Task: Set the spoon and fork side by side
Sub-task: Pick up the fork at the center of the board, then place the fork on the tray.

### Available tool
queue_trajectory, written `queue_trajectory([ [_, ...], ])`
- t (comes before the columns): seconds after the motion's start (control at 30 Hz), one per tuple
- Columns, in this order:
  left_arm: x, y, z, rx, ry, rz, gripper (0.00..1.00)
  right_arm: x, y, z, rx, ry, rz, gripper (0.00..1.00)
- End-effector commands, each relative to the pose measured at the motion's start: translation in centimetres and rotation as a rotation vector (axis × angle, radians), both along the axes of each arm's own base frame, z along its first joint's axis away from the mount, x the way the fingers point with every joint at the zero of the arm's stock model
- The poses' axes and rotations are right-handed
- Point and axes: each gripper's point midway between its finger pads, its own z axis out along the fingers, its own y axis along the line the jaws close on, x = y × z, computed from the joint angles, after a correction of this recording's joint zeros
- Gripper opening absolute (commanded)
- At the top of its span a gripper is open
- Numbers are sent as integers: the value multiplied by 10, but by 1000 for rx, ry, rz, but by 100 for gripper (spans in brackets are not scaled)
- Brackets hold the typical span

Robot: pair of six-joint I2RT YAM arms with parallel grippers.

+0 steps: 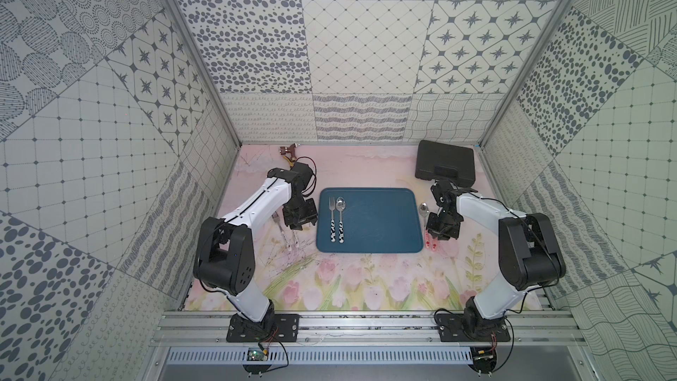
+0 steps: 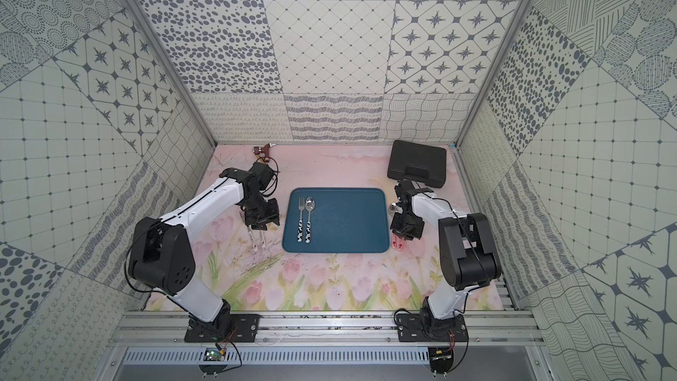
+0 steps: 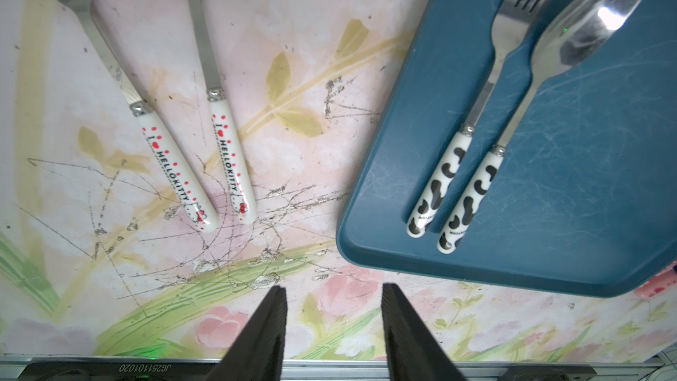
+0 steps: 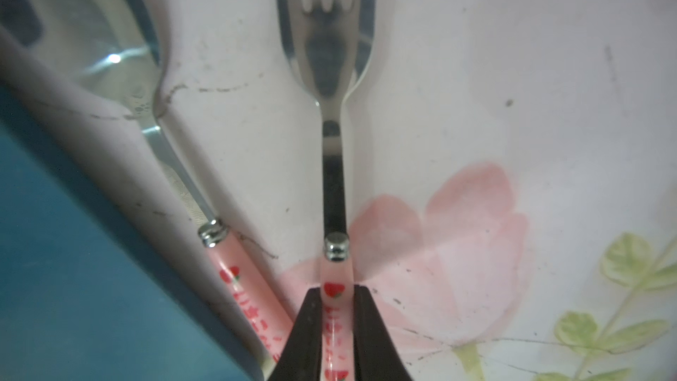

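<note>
**Clamping down on the pink fork**

Over at the right gripper (image 4: 334, 296): pinched tight on the strawberry handle of the pink fork (image 4: 331, 67). Tines pointing away, just beside the pink spoon (image 4: 121, 67), handles close, heads splayed apart. Down on the floral mat (image 4: 513, 86), just off the right edge of the blue tray (image 4: 55, 251). Hard to tell whether resting flat or lifted a touch. At the left gripper (image 3: 333, 298): spread apart, holding nothing, hovering near the Hello Kitty pair (image 3: 176, 170). On the tray, neatly paired: cow-print fork (image 3: 513, 31), cow-print spoon (image 3: 593, 31).

HELLOKITTY on two white handles (image 3: 176, 174) (image 3: 232, 163); JG251101020 on black plate (image 3: 144, 368)
</note>
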Motion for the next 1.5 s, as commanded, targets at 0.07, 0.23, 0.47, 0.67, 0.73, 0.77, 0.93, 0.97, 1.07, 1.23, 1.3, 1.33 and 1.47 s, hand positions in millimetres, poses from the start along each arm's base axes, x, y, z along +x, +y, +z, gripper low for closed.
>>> queue_trajectory([
  [0.07, 0, -2, 2, -36, 3, -1, 47, 8, 3, 31, -4, -84, 19, 9],
  [0.23, 2, -4, 1, -45, 1, -6, 47, 16, 32, 52, 22, -129, 101, 9],
  [0.47, 6, 0, 8, -26, -25, -6, 47, 36, 149, 67, 105, -152, 318, 10],
  [0.67, 7, 6, 17, -26, -51, -1, 47, 47, 225, 51, 166, -116, 410, 10],
  [0.73, 6, 7, 19, -30, -55, -2, 47, 49, 237, 43, 179, -101, 411, 10],
  [0.77, 7, 8, 20, -31, -60, -2, 47, 51, 241, 40, 181, -96, 408, 10],
  [0.93, 6, 7, 20, -38, -57, -10, 47, 52, 260, 31, 212, -74, 408, 10],
  [0.97, 5, 7, 20, -39, -57, -11, 47, 52, 263, 31, 216, -71, 403, 10],
  [1.07, 6, 6, 20, -47, -56, -14, 47, 49, 275, 29, 228, -61, 397, 10],
  [1.23, 6, 4, 19, -53, -53, -20, 47, 39, 287, 23, 222, -36, 397, 11],
  [1.3, 5, 4, 19, -52, -55, -22, 47, 36, 287, 19, 219, -21, 391, 11],
  [1.33, 5, 4, 19, -53, -57, -23, 47, 35, 285, 18, 211, -20, 390, 11],
  [1.47, 4, 4, 18, -59, -54, -25, 47, 31, 281, 13, 202, -6, 383, 11],
])
